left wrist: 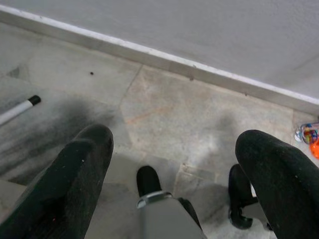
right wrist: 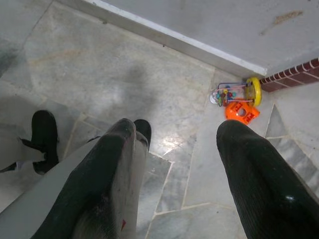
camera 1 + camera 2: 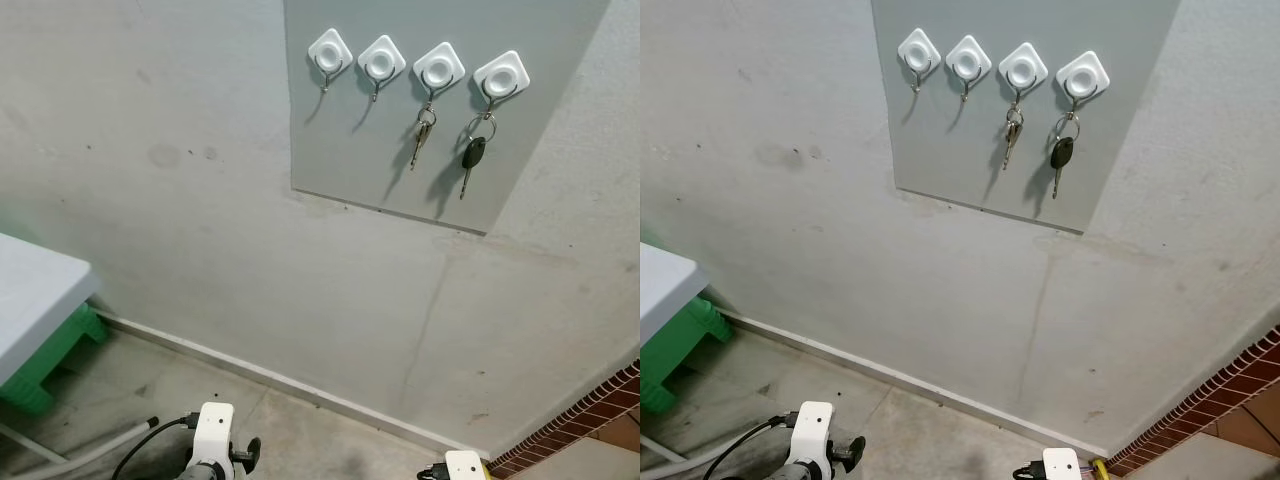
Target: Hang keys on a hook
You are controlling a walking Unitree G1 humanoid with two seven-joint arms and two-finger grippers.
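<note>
4 white diamond-shaped hooks (image 3: 329, 50) sat in a row on a smooth grey panel (image 3: 350, 150) fixed to the rough plaster wall (image 3: 180, 200). 2 were bare; the 3rd carried a set of silver metal keys (image 3: 421, 135), the 4th a black-headed key (image 3: 473, 155) on a ring. Both arms hung low over the marble-tile floor (image 2: 99, 64). Left pincer (image 1: 174, 164) was released, nothing btwn its 2 black fingers; right pincer (image 2: 174, 164) likewise spread, empty. A colourful plastic toy (image 2: 237, 99) lay by the skirting. White tabletop (image 3: 30, 290) w/ a green stool (image 3: 50, 360) under it.

Four hooks (image 3: 329, 50), two key sets (image 3: 422, 132).
</note>
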